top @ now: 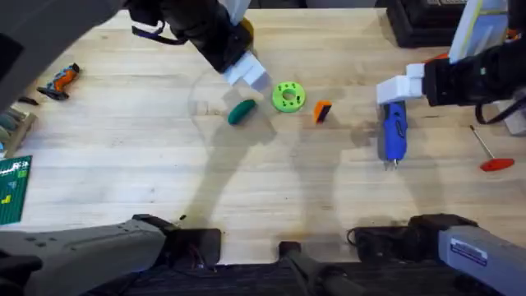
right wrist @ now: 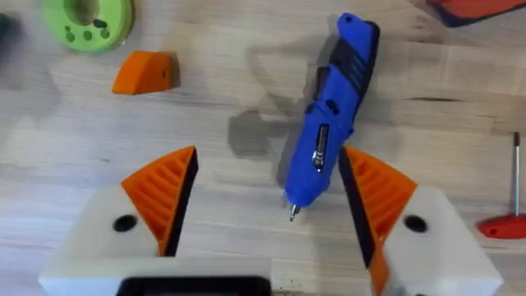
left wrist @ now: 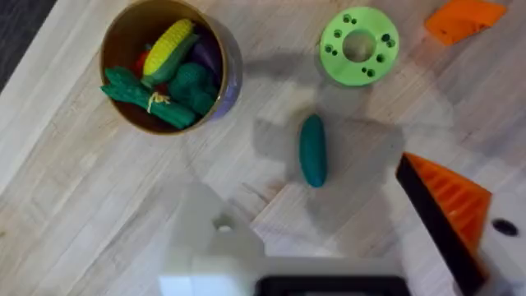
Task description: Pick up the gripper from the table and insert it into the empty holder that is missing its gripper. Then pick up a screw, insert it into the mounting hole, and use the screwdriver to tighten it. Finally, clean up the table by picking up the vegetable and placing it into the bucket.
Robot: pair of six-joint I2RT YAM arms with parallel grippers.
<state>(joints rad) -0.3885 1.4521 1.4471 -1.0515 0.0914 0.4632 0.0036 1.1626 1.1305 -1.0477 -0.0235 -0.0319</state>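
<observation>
The loose orange gripper (top: 322, 111) (left wrist: 464, 18) (right wrist: 146, 72) lies on the table (top: 123, 156) right of a lime-green disc (top: 288, 97). The dark green vegetable (top: 241, 112) (left wrist: 312, 150) lies left of that disc. My left gripper (top: 246, 72) (left wrist: 329, 222) hovers open above the vegetable. One of its fingers is the bare white holder (left wrist: 218, 238); the other carries an orange pad (left wrist: 448, 201). The bucket (left wrist: 164, 66) holds several toy vegetables. My right gripper (top: 400, 89) (right wrist: 267, 197) is open over the blue screwdriver (top: 394, 134) (right wrist: 333, 123), whose bit end lies between the pads.
A thin rod with a red handle (top: 491, 152) (right wrist: 501, 226) lies right of the screwdriver. A small orange and black tool (top: 62, 80) sits at the far left, a green board (top: 12, 189) at the left edge, a black box (top: 419, 20) at the back right.
</observation>
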